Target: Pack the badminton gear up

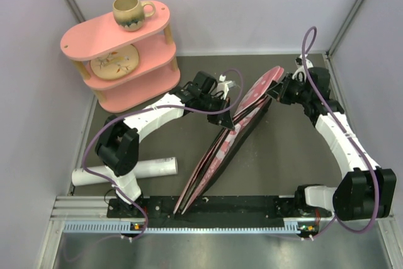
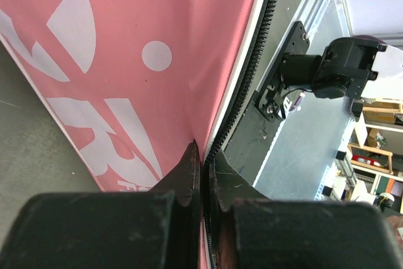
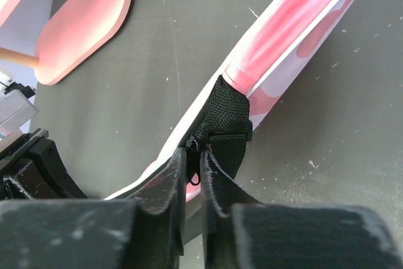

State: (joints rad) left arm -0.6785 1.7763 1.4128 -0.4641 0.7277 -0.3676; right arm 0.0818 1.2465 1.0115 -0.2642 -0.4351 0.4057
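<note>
Left end effector [image 2: 202, 155] | right end effector [image 3: 194, 155] | pinching bag [image 1: 217, 152] rim | contents unseen

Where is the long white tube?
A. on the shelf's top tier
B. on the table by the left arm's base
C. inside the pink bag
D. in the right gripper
B: the white tube lies flat on the table beside the left arm's base.

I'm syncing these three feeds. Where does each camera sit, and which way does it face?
Top external: above, behind the bases, looking down; left arm, right arm, pink bag, pink shelf.
Left wrist: faces the near edge along the left gripper, shut on the bag's zipper edge.
Right wrist: looks down past the right gripper at the bag's black tab.
Shared: all show the bag; top and right wrist, the shelf.
</note>
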